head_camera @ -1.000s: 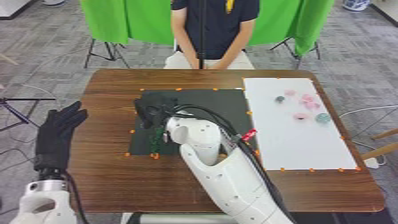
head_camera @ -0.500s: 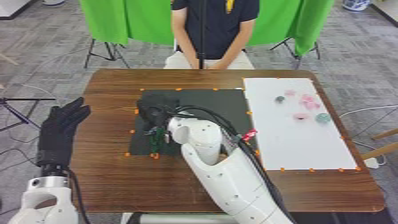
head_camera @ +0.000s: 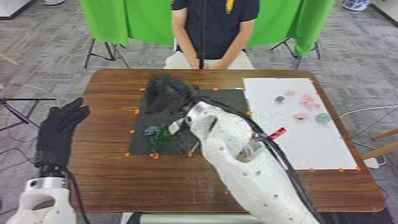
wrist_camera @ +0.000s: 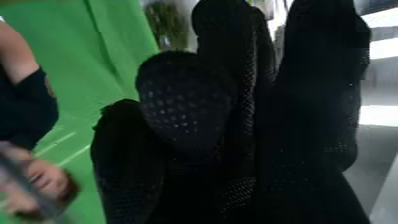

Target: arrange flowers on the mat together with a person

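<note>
Flowers are spread over two places. A blue-grey flower (head_camera: 151,131) is laid toward eight o'clock on the dark mat (head_camera: 140,146), its green stem (head_camera: 155,144) pointed toward six (twelve being the table's far edge). Beyond it, toward one o'clock, the right hand (head_camera: 167,95) is held over the mat's far part; the mat is not touched. In the right wrist view its fingers are curled in and close together. On the table (head_camera: 107,185), the white sheet (head_camera: 306,150) is placed toward three o'clock, and on its far half are set pink flower heads (head_camera: 308,98) and blue-green ones (head_camera: 322,118). Off the table's nine o'clock edge, the left hand (head_camera: 58,135) is held with fingers straight and slightly spread.
</note>
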You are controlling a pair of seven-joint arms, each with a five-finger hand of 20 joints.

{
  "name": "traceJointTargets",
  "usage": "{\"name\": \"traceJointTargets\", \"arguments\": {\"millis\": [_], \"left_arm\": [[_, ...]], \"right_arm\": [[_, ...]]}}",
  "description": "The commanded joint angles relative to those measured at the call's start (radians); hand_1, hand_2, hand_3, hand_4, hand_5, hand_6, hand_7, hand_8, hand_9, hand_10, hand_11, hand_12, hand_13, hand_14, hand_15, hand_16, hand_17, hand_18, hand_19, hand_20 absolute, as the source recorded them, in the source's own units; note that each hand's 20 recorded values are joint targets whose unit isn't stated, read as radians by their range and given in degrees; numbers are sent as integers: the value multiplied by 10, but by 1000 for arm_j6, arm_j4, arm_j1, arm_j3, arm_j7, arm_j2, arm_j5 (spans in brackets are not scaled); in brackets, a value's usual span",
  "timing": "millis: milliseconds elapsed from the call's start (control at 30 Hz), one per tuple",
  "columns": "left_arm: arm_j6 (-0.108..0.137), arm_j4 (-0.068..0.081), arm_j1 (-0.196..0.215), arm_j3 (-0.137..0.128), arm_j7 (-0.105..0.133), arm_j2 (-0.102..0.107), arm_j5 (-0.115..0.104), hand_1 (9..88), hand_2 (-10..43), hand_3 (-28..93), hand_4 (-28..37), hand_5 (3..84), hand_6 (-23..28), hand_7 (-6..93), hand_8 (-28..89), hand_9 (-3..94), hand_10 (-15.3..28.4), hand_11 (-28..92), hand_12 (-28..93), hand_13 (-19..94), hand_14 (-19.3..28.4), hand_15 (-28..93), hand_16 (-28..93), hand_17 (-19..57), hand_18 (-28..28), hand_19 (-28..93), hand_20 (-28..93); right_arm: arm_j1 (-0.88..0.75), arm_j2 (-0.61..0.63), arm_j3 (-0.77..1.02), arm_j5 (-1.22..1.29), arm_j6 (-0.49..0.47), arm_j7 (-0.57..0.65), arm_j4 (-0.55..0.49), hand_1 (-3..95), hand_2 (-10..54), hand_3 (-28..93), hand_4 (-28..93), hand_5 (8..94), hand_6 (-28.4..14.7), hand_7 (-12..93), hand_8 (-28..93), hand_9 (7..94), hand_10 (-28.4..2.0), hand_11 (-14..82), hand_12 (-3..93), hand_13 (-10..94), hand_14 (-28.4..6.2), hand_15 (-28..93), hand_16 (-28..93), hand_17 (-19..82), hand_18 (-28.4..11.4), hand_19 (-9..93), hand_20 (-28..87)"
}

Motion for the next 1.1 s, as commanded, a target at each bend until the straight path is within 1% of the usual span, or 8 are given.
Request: {"name": "traceJointTargets", "arguments": {"millis": [33,100,167,267,400,600,767,1100], "left_arm": [[-10,-10,33,-12,-19,-18,5,157,79,604,-283,460,44,127,-51,438,138,171,145,325,163,93,48,25,100,30,134],[-16,-11,32,-10,-20,-23,11,157,78,605,-283,460,44,128,-51,438,139,171,145,325,163,93,48,25,100,30,134],[-22,-12,29,-6,-21,-23,15,155,77,609,-283,460,44,128,-51,438,138,171,145,325,163,92,47,25,100,30,134],[-37,-12,19,3,-27,-17,30,155,76,611,-283,460,43,129,-52,438,138,171,145,324,163,92,48,25,100,29,134],[-52,-19,7,25,-29,-11,36,153,75,613,-283,460,44,127,-52,438,138,170,145,325,162,92,48,25,100,29,133],[-98,-27,-15,51,-50,-7,90,166,63,626,-283,460,44,127,-51,438,137,170,145,325,162,91,48,25,100,29,133],[-135,-38,-25,48,-57,-4,125,178,57,628,-283,460,44,127,-51,438,137,170,145,324,162,90,48,25,101,28,133],[-147,-25,-56,71,-58,0,119,185,52,634,-283,459,45,126,-51,438,137,169,145,324,162,89,48,23,101,27,132]], "right_arm": [[-200,129,256,330,143,46,-224,795,-95,-283,458,800,1,153,46,934,-101,222,204,937,-17,533,200,716,-84,932,312],[-290,137,334,409,198,11,-263,771,-95,-281,492,791,1,155,46,922,-109,221,196,937,-28,494,215,696,-89,926,274],[-381,147,406,510,254,-22,-290,495,-95,421,4,773,4,166,26,902,-120,209,194,937,-42,407,265,667,-97,911,216],[-525,123,536,708,268,-114,-317,326,-54,675,-137,746,1,169,-93,858,-141,191,190,881,-74,338,283,587,-121,866,183],[-677,68,673,1028,216,-202,-336,240,-1,715,-147,684,-20,141,-94,740,-164,141,170,656,-152,260,233,377,-170,588,338],[-819,-25,773,1143,91,-324,-347,136,9,790,-160,503,-9,98,-84,529,-157,64,133,428,-151,119,199,236,-152,135,322],[-882,-46,787,1161,52,-375,-363,84,-3,820,-171,438,-1,87,-84,461,-146,52,118,353,-135,96,156,206,-141,49,290],[-889,-54,765,1185,57,-396,-343,66,-1,826,-177,441,0,97,-88,480,-146,58,115,365,-130,111,134,221,-129,22,293]]}}
